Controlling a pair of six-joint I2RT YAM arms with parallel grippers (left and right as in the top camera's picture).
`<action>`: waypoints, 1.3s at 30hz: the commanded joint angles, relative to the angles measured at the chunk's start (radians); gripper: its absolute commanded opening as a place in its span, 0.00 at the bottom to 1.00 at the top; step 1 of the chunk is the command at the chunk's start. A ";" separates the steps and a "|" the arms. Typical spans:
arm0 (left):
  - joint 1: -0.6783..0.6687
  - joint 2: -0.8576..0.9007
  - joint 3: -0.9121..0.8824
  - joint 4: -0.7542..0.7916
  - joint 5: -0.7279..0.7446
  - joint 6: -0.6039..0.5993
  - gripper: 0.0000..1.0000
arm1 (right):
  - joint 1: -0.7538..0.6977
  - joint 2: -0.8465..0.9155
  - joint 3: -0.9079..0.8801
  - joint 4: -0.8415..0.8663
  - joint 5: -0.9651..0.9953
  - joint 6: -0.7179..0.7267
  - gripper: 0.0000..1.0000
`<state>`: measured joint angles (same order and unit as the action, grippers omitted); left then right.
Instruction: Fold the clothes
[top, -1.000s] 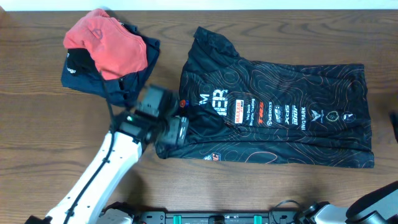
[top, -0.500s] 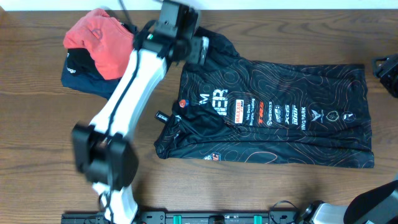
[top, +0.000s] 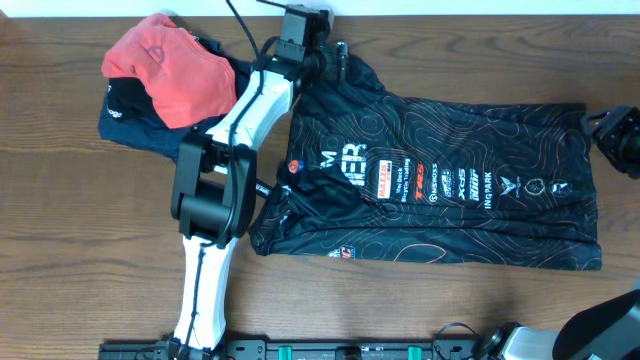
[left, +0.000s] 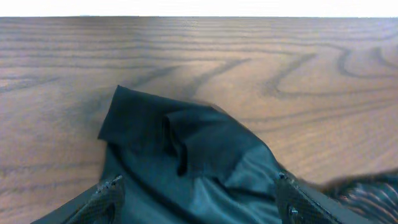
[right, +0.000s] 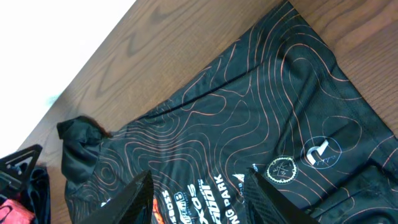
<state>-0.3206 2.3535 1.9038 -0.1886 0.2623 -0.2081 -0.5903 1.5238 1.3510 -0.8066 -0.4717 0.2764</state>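
The clothes, a black jersey (top: 440, 190) with orange contour lines and white lettering, lie spread flat across the table, with a sleeve bunched at the far left corner. My left gripper (top: 340, 58) hovers over that sleeve. In the left wrist view the left gripper (left: 199, 200) is open, and the dark sleeve fabric (left: 186, 155) lies below and between its fingertips. My right gripper (top: 612, 135) is at the jersey's right edge. From the right wrist camera the right gripper (right: 199, 202) is open above the jersey (right: 249, 112), over the logo rows, holding nothing.
A coral-red garment (top: 170, 75) lies on a navy garment (top: 140, 125) at the far left. The left arm's elbow (top: 210, 190) hangs beside the jersey's left edge. Bare wooden table (top: 80, 240) surrounds the clothes; the far table edge runs just beyond the sleeve.
The left arm swung from the jersey's near-left corner up to the far-left sleeve. The right gripper came into view at the right edge and moved slightly inward.
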 joint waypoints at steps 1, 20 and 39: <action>0.011 0.015 0.021 0.023 0.024 -0.037 0.79 | 0.008 0.000 0.010 -0.006 0.014 -0.024 0.45; -0.011 0.113 0.020 0.050 0.012 -0.029 0.72 | 0.008 0.000 0.008 -0.066 0.057 -0.031 0.41; -0.039 0.150 0.016 0.117 -0.039 -0.030 0.55 | 0.008 0.000 0.008 -0.100 0.083 -0.031 0.39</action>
<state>-0.3511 2.4729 1.9045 -0.0772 0.2363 -0.2390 -0.5903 1.5238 1.3510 -0.9016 -0.3985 0.2649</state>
